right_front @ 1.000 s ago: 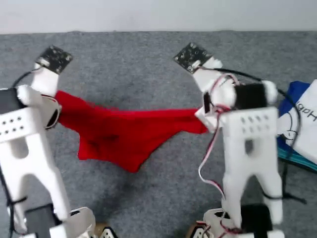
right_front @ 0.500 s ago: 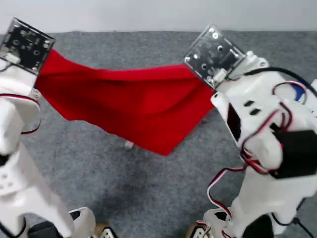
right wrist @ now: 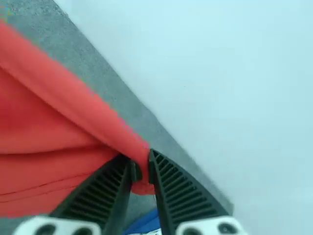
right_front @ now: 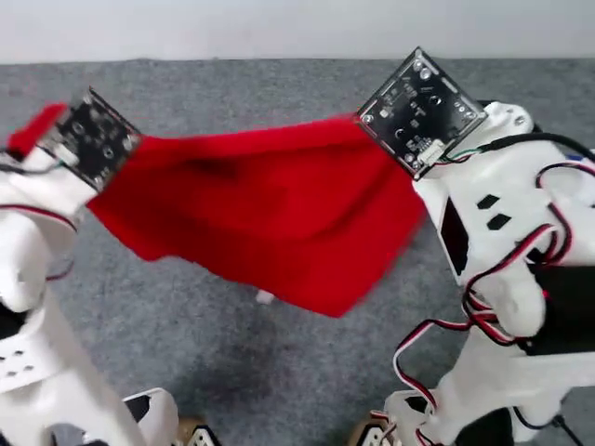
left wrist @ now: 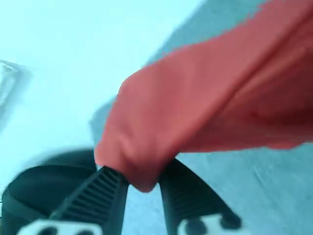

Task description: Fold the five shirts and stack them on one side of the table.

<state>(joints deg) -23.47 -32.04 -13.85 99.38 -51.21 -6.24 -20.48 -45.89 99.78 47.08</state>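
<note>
A red shirt [right_front: 260, 218] hangs stretched in the air between the two arms, above the grey table [right_front: 242, 372]. My left gripper [left wrist: 143, 183] is shut on one bunched corner of the red shirt [left wrist: 205, 103], at the left in the high view. My right gripper [right wrist: 140, 171] is shut on the opposite corner of the red shirt [right wrist: 54, 132], at the right in the high view. The shirt's lower edge sags toward the table in the middle. In the high view the wrist camera boards cover both grippers' fingers.
The grey felt table surface runs to a pale wall [right_front: 279, 28] at the back. A small light tag hangs at the shirt's lower edge. A bit of blue cloth [right wrist: 144, 225] peeks out beside the right gripper.
Both arms have lifted the red shirt from low over the table up into the air. The shirt has spread wider and swung, its lower edge shifting right.
</note>
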